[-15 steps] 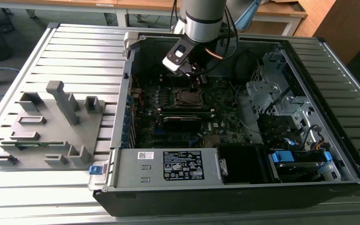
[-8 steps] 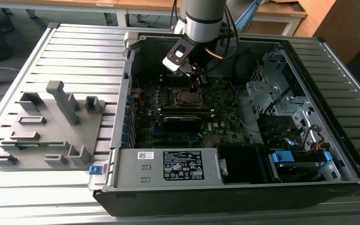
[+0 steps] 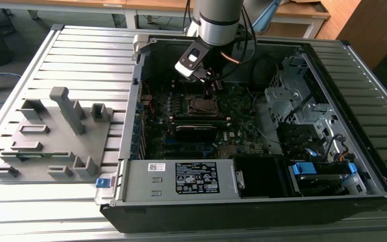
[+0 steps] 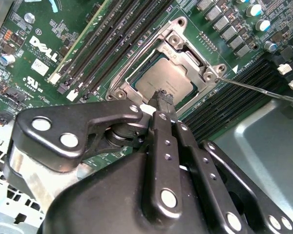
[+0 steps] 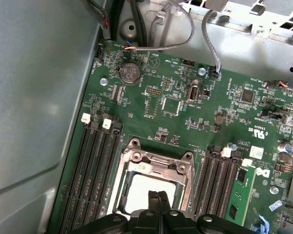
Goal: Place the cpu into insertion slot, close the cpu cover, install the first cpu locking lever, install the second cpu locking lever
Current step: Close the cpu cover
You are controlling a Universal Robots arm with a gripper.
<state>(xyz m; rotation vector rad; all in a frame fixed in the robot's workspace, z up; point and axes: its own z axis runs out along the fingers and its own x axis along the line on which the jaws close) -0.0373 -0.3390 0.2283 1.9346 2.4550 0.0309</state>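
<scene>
Two fingers pressed together, tips perhaps touching cpu.

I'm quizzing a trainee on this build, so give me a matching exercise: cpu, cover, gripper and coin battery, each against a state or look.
Things:
1 cpu
2 cover
3 gripper
4 coin battery

States:
A shut, tips over the cpu
B grey top showing through a window
C round, silver, set apart from the cpu
D silver frame lying flat round the cpu

Pairs: 1-B, 2-D, 3-A, 4-C
</scene>
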